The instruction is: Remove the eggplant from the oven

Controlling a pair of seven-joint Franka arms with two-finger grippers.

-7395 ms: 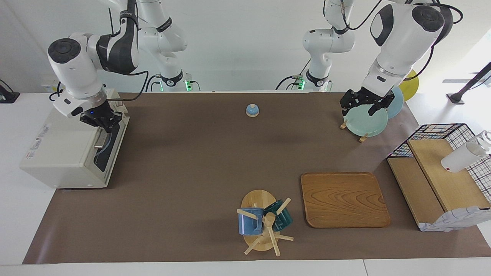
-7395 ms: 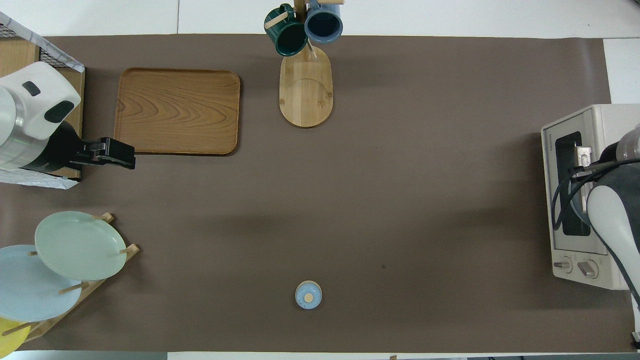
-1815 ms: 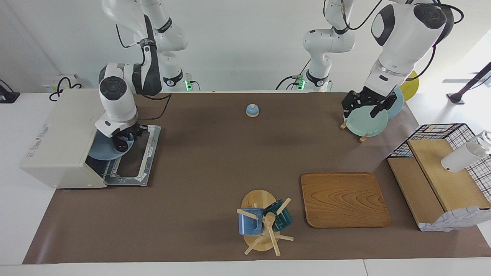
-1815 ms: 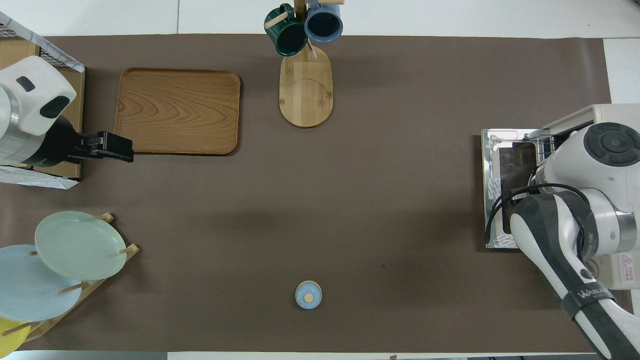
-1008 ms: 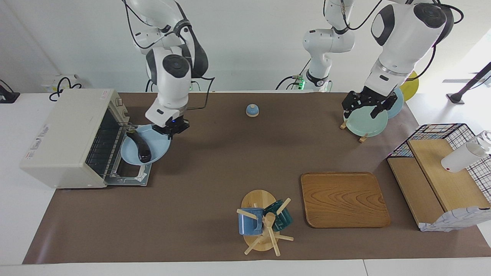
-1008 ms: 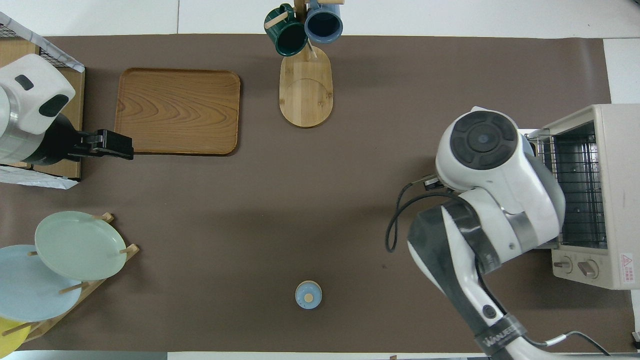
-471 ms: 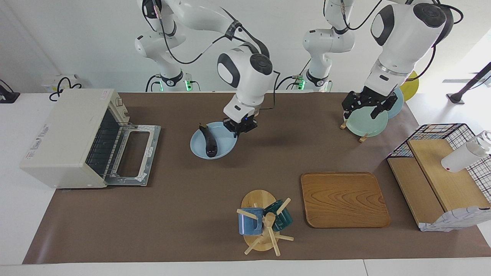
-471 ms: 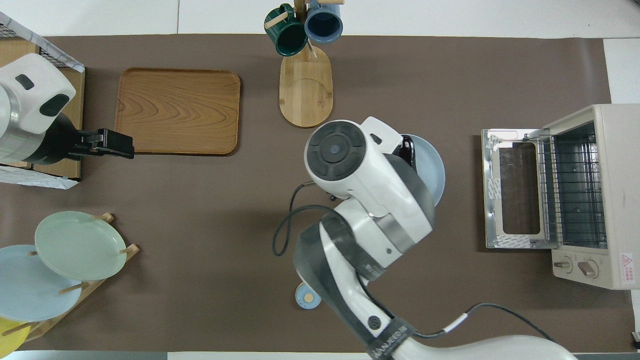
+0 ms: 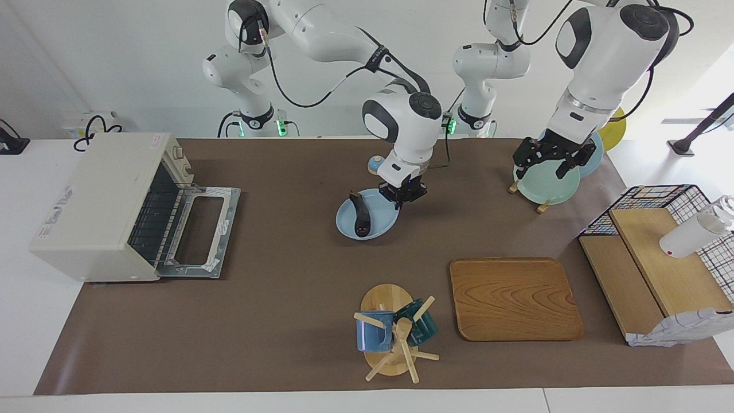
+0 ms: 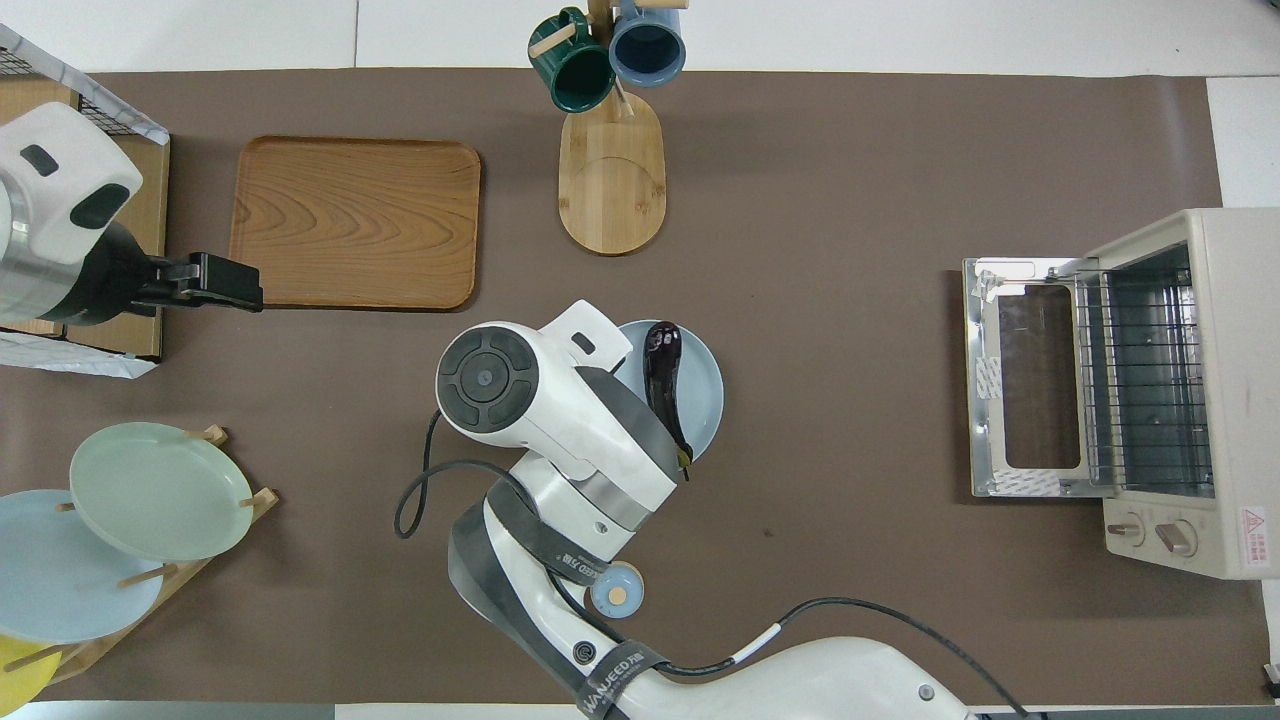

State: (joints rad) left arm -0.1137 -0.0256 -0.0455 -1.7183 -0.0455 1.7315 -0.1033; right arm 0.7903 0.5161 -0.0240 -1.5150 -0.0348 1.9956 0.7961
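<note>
The dark purple eggplant lies on a light blue plate. My right gripper is shut on that plate's rim and holds it just over the middle of the mat. In the overhead view the eggplant and the plate show beside my right arm's wrist, which hides the gripper. The cream oven stands at the right arm's end of the table, with its door folded down flat and its wire rack bare. My left gripper waits open over the mat near the wooden tray.
A small blue bell sits near the robots. A wooden tray and a mug tree with two mugs lie farther from the robots. A plate rack and a wire shelf stand at the left arm's end.
My right arm opened the oven, pulled out the plate with the eggplant and carried it from the oven door to over the middle of the mat. The left arm hardly moved.
</note>
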